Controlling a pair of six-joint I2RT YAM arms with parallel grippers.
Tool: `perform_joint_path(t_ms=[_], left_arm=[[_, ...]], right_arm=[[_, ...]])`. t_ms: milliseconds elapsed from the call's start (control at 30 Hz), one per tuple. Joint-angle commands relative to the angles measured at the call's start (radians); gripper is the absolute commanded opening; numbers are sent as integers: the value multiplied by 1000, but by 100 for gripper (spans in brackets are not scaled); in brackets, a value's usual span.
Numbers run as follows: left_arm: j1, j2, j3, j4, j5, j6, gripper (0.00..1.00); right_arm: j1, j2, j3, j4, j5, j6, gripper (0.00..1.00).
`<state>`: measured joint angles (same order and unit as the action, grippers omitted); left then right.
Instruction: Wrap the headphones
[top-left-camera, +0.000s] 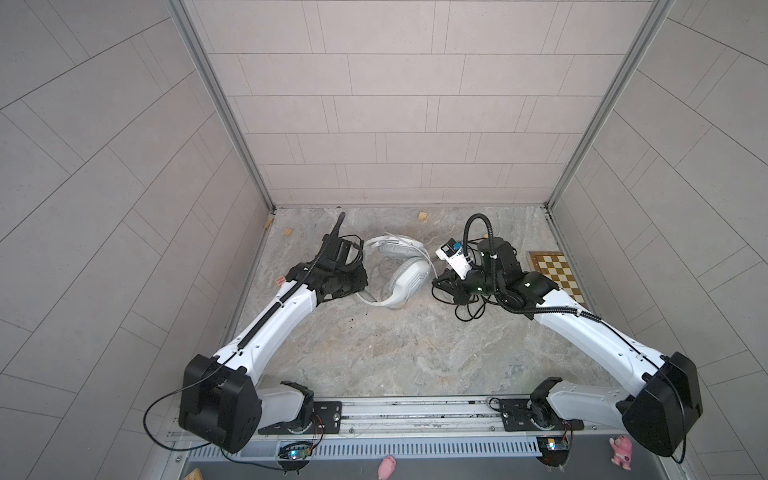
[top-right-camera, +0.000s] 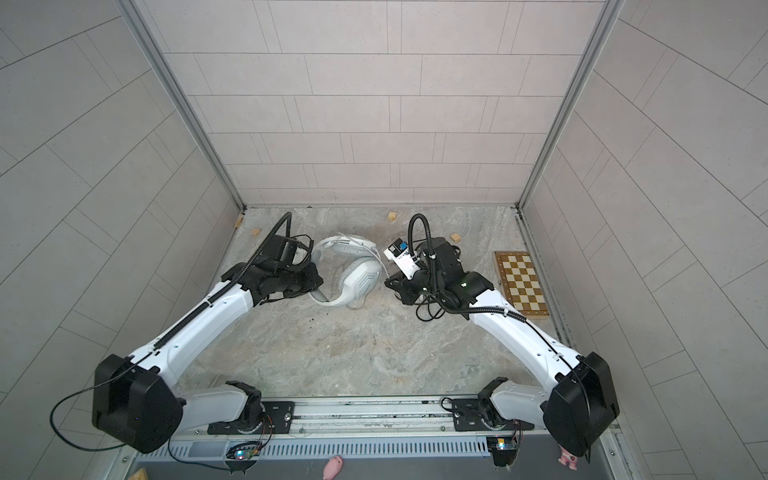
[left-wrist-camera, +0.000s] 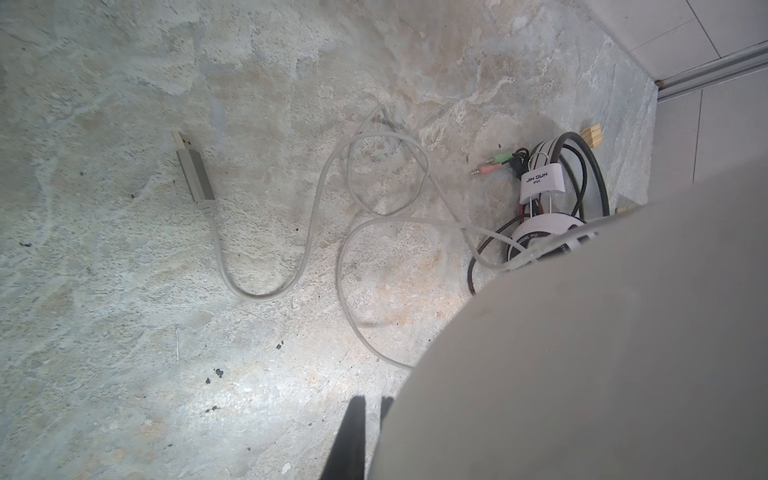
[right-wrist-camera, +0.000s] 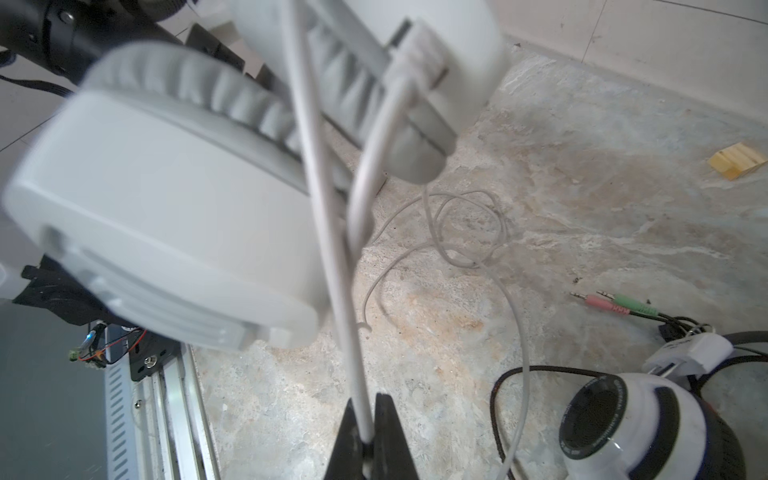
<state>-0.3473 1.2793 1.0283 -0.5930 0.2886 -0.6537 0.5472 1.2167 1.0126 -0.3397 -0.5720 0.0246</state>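
White headset (left-wrist-camera: 582, 332) headband, blurred, sits right against the left wrist lens and blocks about a third of that view. Left pincer (left-wrist-camera: 370, 409): only dark tips show beside the band, with a gap between them. It appears clamped on the headset's band, though the contact itself is hidden.

Right wrist view: right pincer (right-wrist-camera: 368, 440) pinches the grey cable (right-wrist-camera: 328, 208), which runs taut from the tips up to the raised headset. Slack cable loops on the stone surface (right-wrist-camera: 457, 395) beyond.

Only the left wrist view shows the cable's far end, a USB plug (left-wrist-camera: 195, 174) lying flat, well apart from everything else.

Black-and-white headset (right-wrist-camera: 648, 419) rests on the surface near the right pincer, black cable bundled around it, green and pink jack plugs (right-wrist-camera: 615, 305) sticking out. In both top views the right arm covers most of it; only black cable loops (top-left-camera: 469, 311) show.

Both top views place the white headset mid-surface between the two pincers.

Around:
- wooden block (right-wrist-camera: 737, 160) toward the back wall
- chessboard (top-left-camera: 559, 274) at the right edge, apart from the work
- pink toys (top-left-camera: 386, 465) below the front rail
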Motion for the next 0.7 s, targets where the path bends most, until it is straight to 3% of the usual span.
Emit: perform_joint_path(t_ms=[0, 167, 300, 400, 533, 667], left_arm=[[9, -8, 38, 67, 16, -7, 1], [16, 42, 46, 105, 7, -12, 1], [14, 107, 66, 107, 68, -18, 1], [8, 138, 67, 102, 110, -21, 0], [2, 98, 22, 99, 96, -12, 0], [2, 21, -19, 91, 83, -2, 0]], right_arm=[[59, -55, 68, -71, 55, -37, 2], [182, -105, 128, -146, 117, -40, 2], [245, -98, 195, -198, 135, -44, 2], [254, -75, 234, -223, 149, -60, 2], [244, -21, 297, -273, 250, -72, 2], [206, 32, 342, -285, 225, -56, 3]])
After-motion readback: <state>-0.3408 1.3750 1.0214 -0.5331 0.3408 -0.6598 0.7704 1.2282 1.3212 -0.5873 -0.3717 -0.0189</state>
